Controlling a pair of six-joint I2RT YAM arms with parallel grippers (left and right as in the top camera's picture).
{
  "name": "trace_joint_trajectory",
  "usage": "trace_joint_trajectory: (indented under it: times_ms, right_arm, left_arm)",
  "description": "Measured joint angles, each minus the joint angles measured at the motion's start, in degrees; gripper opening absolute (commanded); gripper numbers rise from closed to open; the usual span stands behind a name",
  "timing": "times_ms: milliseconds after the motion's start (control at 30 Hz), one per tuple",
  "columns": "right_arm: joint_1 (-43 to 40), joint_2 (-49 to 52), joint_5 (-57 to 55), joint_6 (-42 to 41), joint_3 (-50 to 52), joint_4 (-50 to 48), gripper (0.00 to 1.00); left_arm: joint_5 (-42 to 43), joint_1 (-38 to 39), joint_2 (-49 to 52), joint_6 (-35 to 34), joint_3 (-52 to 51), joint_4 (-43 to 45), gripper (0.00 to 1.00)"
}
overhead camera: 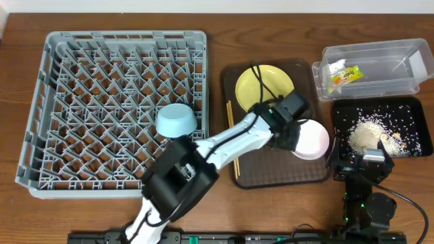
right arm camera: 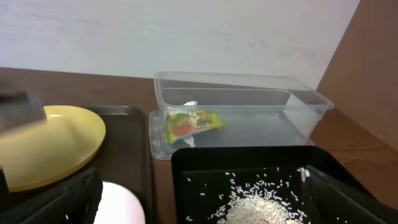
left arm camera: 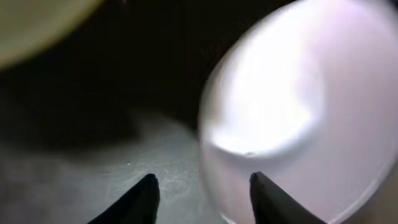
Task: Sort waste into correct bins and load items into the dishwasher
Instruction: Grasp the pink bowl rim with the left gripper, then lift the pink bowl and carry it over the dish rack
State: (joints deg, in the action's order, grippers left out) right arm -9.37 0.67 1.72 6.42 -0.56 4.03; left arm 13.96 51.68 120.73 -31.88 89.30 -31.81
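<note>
The white bowl (overhead camera: 313, 140) sits at the right edge of the brown serving tray (overhead camera: 271, 173). My left gripper (overhead camera: 290, 133) is open, its fingers (left arm camera: 204, 186) either side of the bowl's rim (left arm camera: 298, 118). The yellow plate (overhead camera: 261, 83) and the chopsticks (overhead camera: 231, 129) lie on the same tray. The light-blue bowl (overhead camera: 176, 120) is upside down in the grey dish rack (overhead camera: 102, 61). The wrapper (overhead camera: 344, 74) lies in the clear tub (overhead camera: 407, 51). Rice grains (overhead camera: 369, 130) lie in the black tray (overhead camera: 417, 108). My right gripper (right arm camera: 214, 199) is open and empty at the black tray's near edge. The cup is out of view.
A scrap of white paper (right arm camera: 189, 106) shows behind the wrapper (right arm camera: 193, 122) in the tub. The wooden tabletop (overhead camera: 217, 20) runs along the back. The left arm (overhead camera: 217, 146) stretches across the rack's front right corner and the tray.
</note>
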Motion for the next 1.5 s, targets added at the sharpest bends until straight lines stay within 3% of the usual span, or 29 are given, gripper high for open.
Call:
trace_joint_trajectory:
  times_ms: [200,467,867,1067,1300,1500]
  right_arm:
    - [0.00,0.00,0.02,0.02,0.00,0.00,0.99]
    - [0.00,0.00,0.00,0.02,0.00,0.00,0.99]
    - [0.00,0.00,0.00,0.00,0.00,0.00,0.99]
    - [0.00,0.00,0.00,0.02,0.00,0.00,0.99]
    - [0.00,0.00,0.02,0.02,0.00,0.00,0.99]
    - [0.00,0.00,0.00,0.02,0.00,0.02,0.99]
  left_arm:
    - [-0.26,0.48,0.66,0.81,0.00,-1.79,0.06]
    - [-10.99,-2.08,-2.86,5.44,3.06,-18.25,0.06]
    - [-47.52,-5.35,-27.23,11.69,8.74,-41.55,0.06]
    - [-63.36,-7.21,-28.50,6.80,7.39,-56.89,0.06]
    - [-74.82,-14.80,-27.15,-2.67,-3.67,-54.62,0.06]
    - [-81.29,-21.68,-25.24,-5.22,-12.07,-46.73,0.06]
